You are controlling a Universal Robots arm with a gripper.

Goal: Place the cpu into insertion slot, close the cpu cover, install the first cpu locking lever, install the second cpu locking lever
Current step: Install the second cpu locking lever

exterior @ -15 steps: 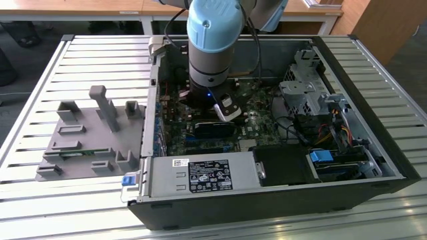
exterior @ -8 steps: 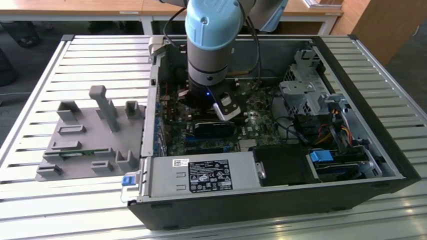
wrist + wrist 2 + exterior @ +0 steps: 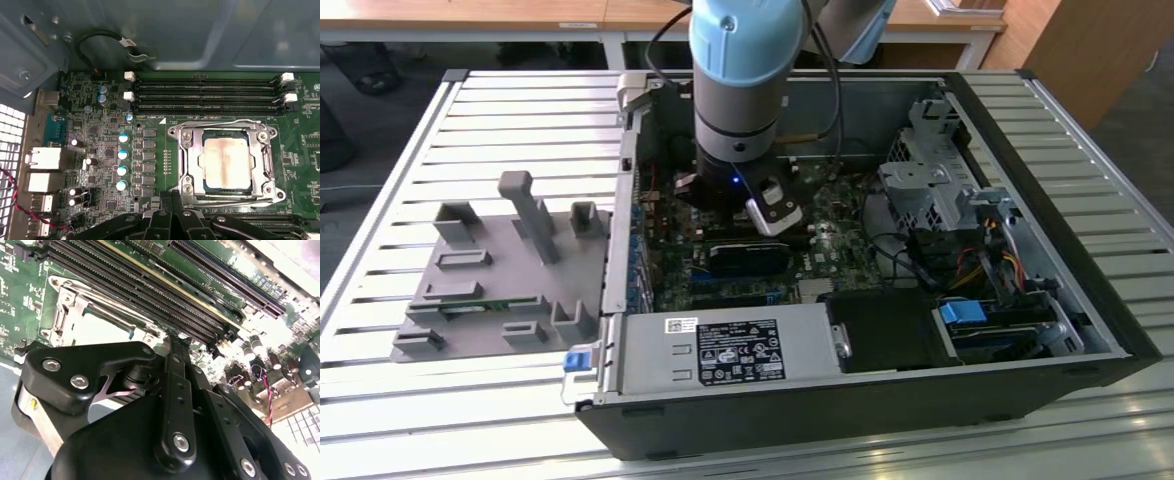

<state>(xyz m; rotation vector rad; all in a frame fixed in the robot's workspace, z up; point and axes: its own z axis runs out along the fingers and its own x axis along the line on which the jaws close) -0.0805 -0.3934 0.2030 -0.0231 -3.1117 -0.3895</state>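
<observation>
Exterior view: we are seeing the arm reaching down into the open computer case (image 3: 1067, 330), its gripper (image 3: 771, 215) hanging low over the motherboard (image 3: 847, 225).

Second wrist view: we are looking past the black fingers (image 3: 175, 390), which are pressing together with nothing between them. The cpu cover (image 3: 67, 315) is lying just beyond them, beside the long memory slots (image 3: 150, 290).

First wrist view: we are finding the cpu (image 3: 225, 157) sitting flat in the insertion slot (image 3: 225, 188), the silvery cover frame lying closed around it. The gripper tips are hovering just beside the socket's edge.
</observation>
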